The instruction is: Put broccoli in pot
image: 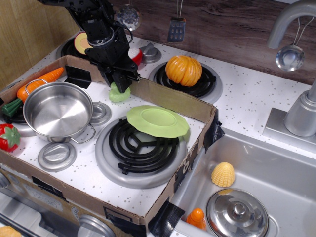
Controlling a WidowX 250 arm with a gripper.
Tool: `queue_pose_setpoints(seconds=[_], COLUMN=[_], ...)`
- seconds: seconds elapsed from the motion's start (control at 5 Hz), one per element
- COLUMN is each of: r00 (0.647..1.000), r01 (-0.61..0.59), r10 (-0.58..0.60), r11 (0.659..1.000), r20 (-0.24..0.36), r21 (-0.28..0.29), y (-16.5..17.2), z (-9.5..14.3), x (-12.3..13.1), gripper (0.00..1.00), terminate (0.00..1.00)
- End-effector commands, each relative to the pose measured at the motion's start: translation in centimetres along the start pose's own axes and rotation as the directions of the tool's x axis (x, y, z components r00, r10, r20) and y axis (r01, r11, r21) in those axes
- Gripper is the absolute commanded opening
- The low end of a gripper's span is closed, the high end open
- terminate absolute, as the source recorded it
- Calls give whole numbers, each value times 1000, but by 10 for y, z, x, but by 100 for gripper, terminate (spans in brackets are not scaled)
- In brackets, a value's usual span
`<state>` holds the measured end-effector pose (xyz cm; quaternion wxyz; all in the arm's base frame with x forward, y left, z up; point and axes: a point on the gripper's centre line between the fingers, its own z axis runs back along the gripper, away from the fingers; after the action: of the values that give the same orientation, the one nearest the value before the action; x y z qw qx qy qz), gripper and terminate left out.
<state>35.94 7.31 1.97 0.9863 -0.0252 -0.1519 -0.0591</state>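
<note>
The broccoli [119, 94] is a small pale-green lumpy toy on the white stove top, just inside the back cardboard wall. My black gripper [121, 83] comes down on it from above, and its fingers are closed on the top of the broccoli, which still rests on the surface. The shiny steel pot [58, 111] stands empty and upright to the left, about a pot's width from the broccoli, with its loop handles at back-left and front-right.
A flat light-green plate [158, 121] lies on the black burner [140, 148]. A cardboard wall [173, 101] surrounds the stove area. An orange pumpkin [183, 69] sits on the back burner, and a carrot [39, 82] and a red toy [7, 137] lie left of the pot. The sink holds corn [223, 174] and a steel lid [238, 212].
</note>
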Motion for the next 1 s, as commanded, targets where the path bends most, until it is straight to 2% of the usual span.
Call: queue_pose_setpoints(seconds=[0.0, 0.2, 0.6, 0.8], r00=[1000, 1000, 1000, 999], r01=[14, 8, 5, -21], r10=[-14, -8, -3, 26], r11=[999, 996, 991, 986], r20=[5, -7, -19, -31], r21=[50, 85, 132, 167], y=[-10, -19, -19, -18], z=[37, 59, 88, 101], x=[11, 14, 20, 8], gripper=[0, 0, 0, 0], terminate=[0, 0, 0, 0])
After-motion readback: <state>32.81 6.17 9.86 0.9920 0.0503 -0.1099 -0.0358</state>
